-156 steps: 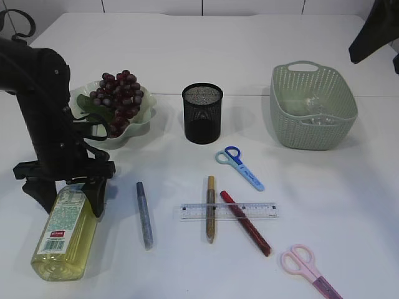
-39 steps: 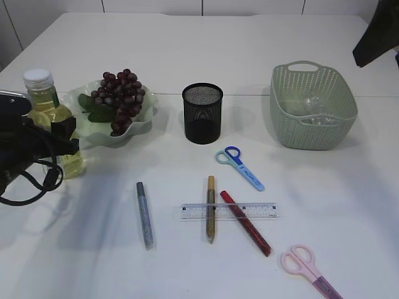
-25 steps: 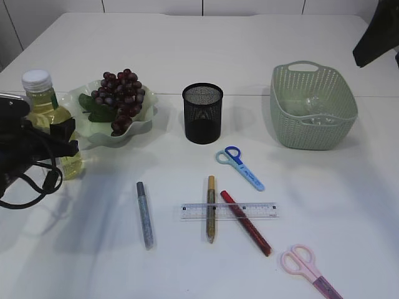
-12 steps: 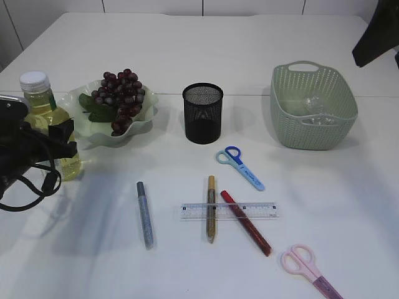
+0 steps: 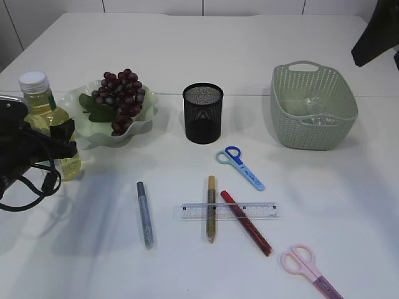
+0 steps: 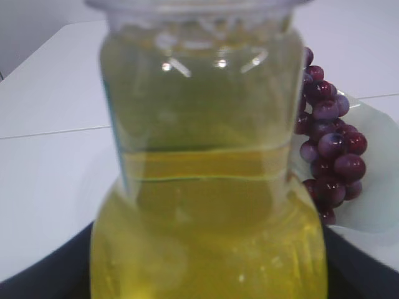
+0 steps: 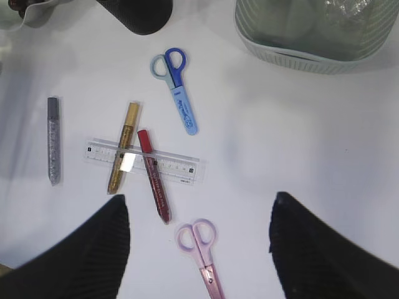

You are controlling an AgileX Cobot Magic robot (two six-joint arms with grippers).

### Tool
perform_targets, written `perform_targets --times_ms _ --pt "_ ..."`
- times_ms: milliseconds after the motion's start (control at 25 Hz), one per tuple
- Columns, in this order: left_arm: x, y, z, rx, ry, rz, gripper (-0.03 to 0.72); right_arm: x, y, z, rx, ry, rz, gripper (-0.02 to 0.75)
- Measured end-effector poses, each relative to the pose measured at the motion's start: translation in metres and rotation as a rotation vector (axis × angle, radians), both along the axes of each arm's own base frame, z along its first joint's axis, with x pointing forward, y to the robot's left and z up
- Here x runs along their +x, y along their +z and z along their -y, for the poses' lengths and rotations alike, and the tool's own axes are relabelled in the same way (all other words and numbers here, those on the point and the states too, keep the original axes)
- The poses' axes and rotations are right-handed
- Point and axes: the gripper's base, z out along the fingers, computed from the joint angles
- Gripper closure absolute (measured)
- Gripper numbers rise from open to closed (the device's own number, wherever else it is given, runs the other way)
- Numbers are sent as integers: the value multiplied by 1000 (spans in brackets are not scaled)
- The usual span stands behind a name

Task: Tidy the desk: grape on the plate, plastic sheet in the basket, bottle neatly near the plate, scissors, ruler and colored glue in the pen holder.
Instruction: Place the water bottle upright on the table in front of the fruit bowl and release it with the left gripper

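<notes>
While the bottle (image 5: 48,124) stands upright just left of the plate (image 5: 140,121), the left hand (image 5: 43,146) brackets its body; I cannot tell whether it grips. The right hand (image 7: 198,249) hangs open high beside the basket.

The bottle (image 5: 48,128) stands upright just left of the plate (image 5: 142,121) of grapes (image 5: 121,93), with the left end effector (image 5: 53,146) around it.
</notes>
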Motion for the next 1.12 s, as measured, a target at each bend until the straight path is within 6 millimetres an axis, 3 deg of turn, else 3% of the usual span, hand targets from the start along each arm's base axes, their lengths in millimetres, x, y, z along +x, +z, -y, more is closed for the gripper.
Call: perform_targets --times_ms 720,1120 --pt "0 0 -1 -25 21 -3 134 -1 1 -1 11 3 2 193" --pt "0 0 2 -17 -15 1 101 -11 12 0 13 3 41 194"
